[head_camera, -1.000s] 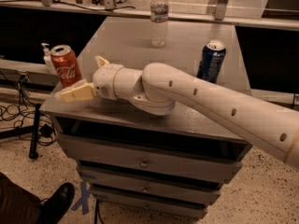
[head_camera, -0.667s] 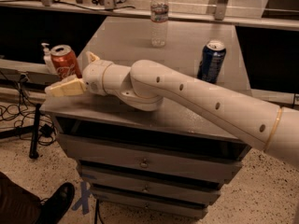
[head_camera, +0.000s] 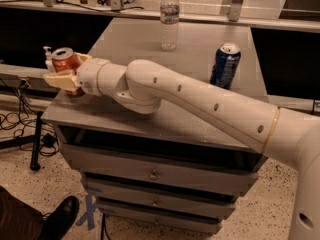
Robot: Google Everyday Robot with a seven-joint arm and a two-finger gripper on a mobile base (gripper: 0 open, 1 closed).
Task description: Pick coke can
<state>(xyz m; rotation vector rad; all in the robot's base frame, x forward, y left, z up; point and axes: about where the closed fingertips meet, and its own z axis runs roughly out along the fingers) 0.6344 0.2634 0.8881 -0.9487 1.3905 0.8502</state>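
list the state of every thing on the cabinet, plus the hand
coke can, upright at a front corner of the cabinet
hand, at the coke can, grip unclear
water bottle, upright, capped, at the back
blue can, upright, untouched
drawers, shut

Gripper [head_camera: 67,68] at left edge of table [head_camera: 200,39], fingers [head_camera: 59,80] apart, one on each side of upright coke can [head_camera: 63,60]. Just beyond the fingers to the left, a small dispenser [head_camera: 47,55]. Well to their right, blue can [head_camera: 225,64]; farther back, bottle [head_camera: 169,18].
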